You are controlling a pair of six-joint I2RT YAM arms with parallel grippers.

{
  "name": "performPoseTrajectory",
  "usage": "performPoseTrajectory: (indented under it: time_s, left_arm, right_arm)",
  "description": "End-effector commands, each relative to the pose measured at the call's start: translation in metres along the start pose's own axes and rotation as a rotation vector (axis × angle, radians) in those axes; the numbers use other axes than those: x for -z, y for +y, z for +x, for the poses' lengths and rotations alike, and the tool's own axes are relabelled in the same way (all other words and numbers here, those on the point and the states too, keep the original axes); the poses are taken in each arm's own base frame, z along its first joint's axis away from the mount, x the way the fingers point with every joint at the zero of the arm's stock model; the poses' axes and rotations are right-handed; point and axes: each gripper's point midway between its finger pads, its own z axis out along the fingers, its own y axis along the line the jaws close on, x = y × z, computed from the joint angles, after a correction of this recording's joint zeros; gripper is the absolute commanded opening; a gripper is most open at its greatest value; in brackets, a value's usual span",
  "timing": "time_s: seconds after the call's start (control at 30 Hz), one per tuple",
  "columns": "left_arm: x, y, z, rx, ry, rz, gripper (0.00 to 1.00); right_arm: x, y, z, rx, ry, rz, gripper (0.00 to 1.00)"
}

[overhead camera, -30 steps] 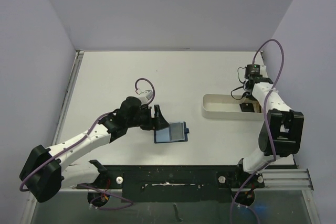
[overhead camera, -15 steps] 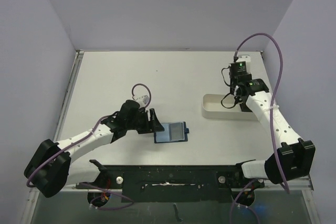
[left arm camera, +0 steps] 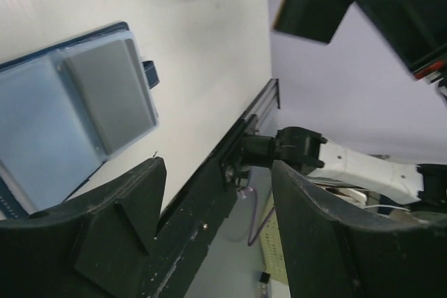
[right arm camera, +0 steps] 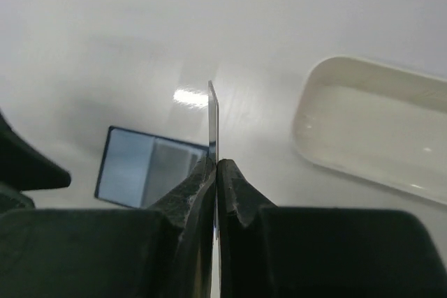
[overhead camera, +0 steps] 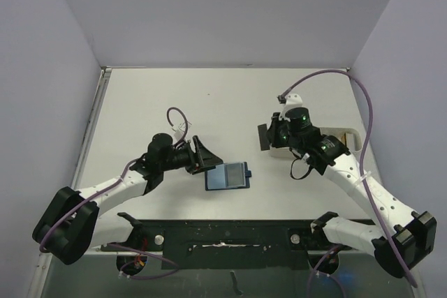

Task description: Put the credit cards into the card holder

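Pinches 1 credit card (right arm camera: 214, 123) in right gripper (right arm camera: 215, 167); holds left gripper (left arm camera: 216, 197) wide, empty, 10 o'clock of card holder (overhead camera: 228, 176). Could pivot, miss pocket.

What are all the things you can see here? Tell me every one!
table: one, white, under everything
card holder: one, dark blue with lighter blue inside, lying open on the table in front of the left claw
card: one, dark, standing on edge in the right claw, above the table
tray: one, white, on the right side of the table, partly behind the right arm
tan thing: one, tan, in the tray, too hidden to tell what it is
cables: two, purple, one looping along each arm
left claw: one, black, open, holding nothing
right claw: one, black, shut on the card
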Motion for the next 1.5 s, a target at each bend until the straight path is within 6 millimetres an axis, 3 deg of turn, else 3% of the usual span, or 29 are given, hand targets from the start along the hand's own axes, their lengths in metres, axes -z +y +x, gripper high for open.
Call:
performPoseTrajectory:
  time_s: [0.0, 0.2, 0.43, 0.67, 0.73, 0.9, 1.03, 1.17, 1.27, 1.47]
  left_arm:
    - [0.014, -0.060, -0.016, -0.022, -0.051, 0.258, 0.60]
    - [0.019, -0.073, -0.023, -0.057, -0.087, 0.298, 0.61]
    - [0.015, -0.068, -0.027, -0.040, -0.097, 0.287, 0.61]
    - [0.020, -0.089, -0.026, -0.031, -0.080, 0.406, 0.61]
    - [0.020, -0.091, -0.025, -0.029, -0.073, 0.419, 0.55]
    - [0.024, -0.094, -0.024, -0.015, -0.072, 0.441, 0.19]
    - [0.024, -0.090, -0.022, -0.004, -0.072, 0.436, 0.04]
    - [0.024, -0.089, -0.020, 0.001, -0.066, 0.450, 0.00]
    - [0.025, -0.089, -0.017, -0.004, -0.056, 0.463, 0.00]
    - [0.027, -0.084, -0.015, -0.006, -0.049, 0.461, 0.01]
  right_arm:
    - [0.008, 0.067, -0.009, -0.110, -0.097, -0.304, 0.00]
    - [0.019, 0.104, 0.001, -0.203, -0.121, -0.541, 0.00]
    - [0.030, 0.120, 0.007, -0.281, -0.140, -0.670, 0.00]
    - [0.037, 0.142, 0.015, -0.341, -0.116, -0.812, 0.00]
    - [0.036, 0.144, 0.017, -0.349, -0.102, -0.824, 0.00]
    - [0.030, 0.141, 0.025, -0.351, -0.081, -0.804, 0.01]
    - [0.027, 0.140, 0.029, -0.352, -0.067, -0.793, 0.09]
    - [0.024, 0.143, 0.034, -0.352, -0.045, -0.809, 0.23]
    - [0.027, 0.147, 0.033, -0.362, -0.043, -0.840, 0.25]
    - [0.028, 0.143, 0.035, -0.389, -0.042, -0.867, 0.03]
